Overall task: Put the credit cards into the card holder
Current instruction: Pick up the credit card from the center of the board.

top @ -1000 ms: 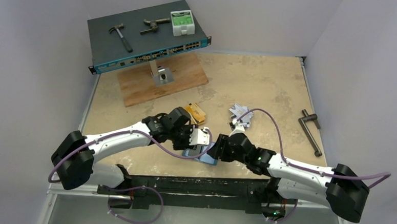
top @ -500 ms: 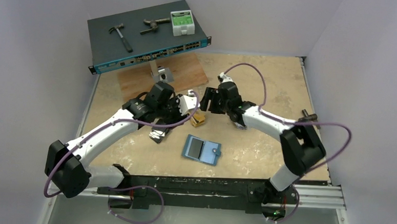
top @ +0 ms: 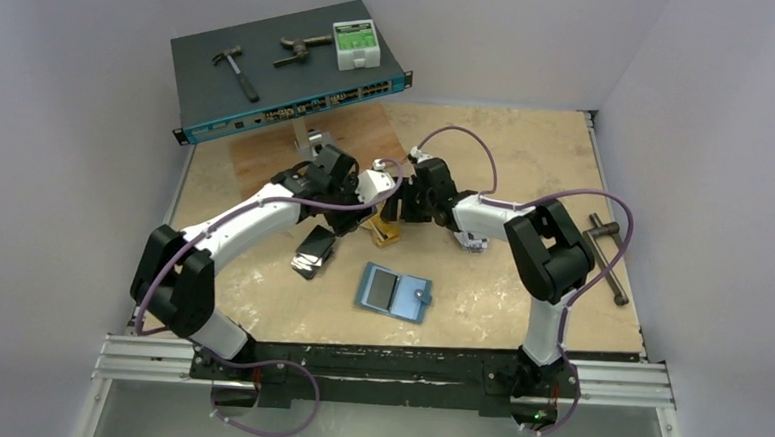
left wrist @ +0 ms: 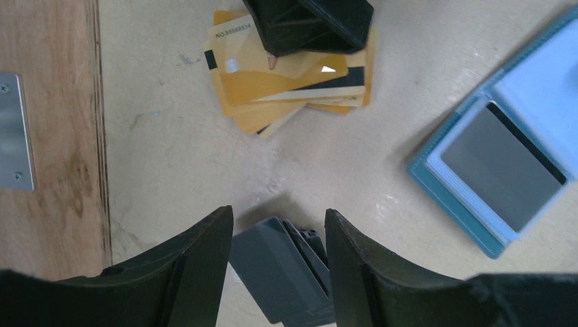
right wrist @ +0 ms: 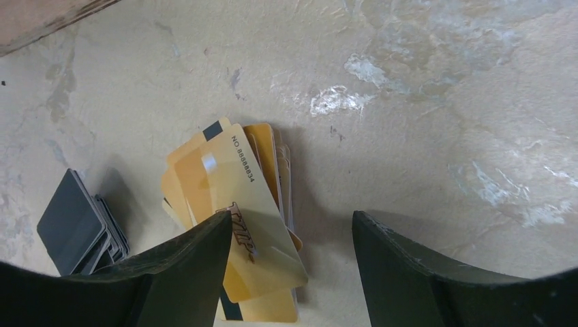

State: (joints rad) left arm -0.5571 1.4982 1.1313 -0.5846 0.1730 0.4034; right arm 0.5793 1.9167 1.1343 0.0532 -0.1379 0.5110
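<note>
Item: gold credit cards [right wrist: 232, 197], fanned pile, centre of the table [top: 526, 166].
I see right gripper [right wrist: 290, 231] spread wide over them; left gripper [left wrist: 278, 218] parted, empty; card holder [top: 414, 300] lies open toward the near edge.

Teal card holder [top: 414, 300] lies open, a grey striped card [left wrist: 501, 167] inside.
I see gold cards [right wrist: 238, 225] fanned messily beyond it, black cards [left wrist: 283, 272] stacked near them.
</note>
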